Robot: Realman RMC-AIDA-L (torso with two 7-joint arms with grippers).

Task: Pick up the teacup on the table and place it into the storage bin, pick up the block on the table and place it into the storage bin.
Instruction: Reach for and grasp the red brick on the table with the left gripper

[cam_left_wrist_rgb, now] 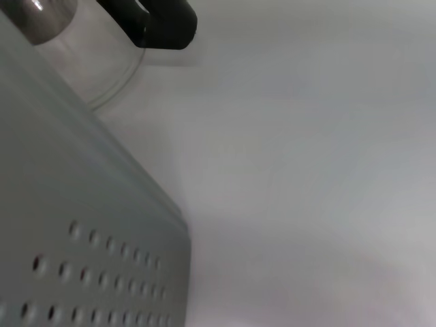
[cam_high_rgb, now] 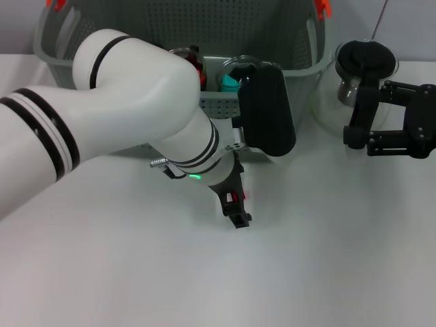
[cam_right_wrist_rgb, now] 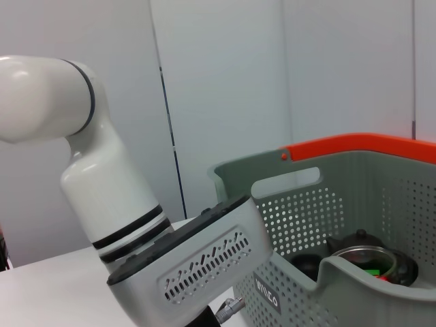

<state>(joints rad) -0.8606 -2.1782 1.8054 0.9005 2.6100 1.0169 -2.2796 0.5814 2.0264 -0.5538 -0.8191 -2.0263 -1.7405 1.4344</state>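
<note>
My left gripper (cam_high_rgb: 237, 212) points down at the table just in front of the storage bin (cam_high_rgb: 300, 41), open around a small red piece that I take for the block (cam_high_rgb: 238, 197). The left wrist view shows only the bin's perforated wall (cam_left_wrist_rgb: 75, 218), bare table and part of the glass pot. No teacup stands on the table in view. Inside the bin (cam_right_wrist_rgb: 327, 204) lie dark rounded items (cam_right_wrist_rgb: 357, 240) and a teal one (cam_high_rgb: 228, 82); I cannot tell which is the teacup. My right gripper (cam_high_rgb: 357, 120) hangs open and empty at the right, beside the glass pot.
A glass pot (cam_high_rgb: 334, 95) with a black lid and handle (cam_left_wrist_rgb: 163, 24) stands right of the bin, close to the right gripper. My left forearm (cam_high_rgb: 136, 88) lies across the bin's front left. White table stretches in front of the bin.
</note>
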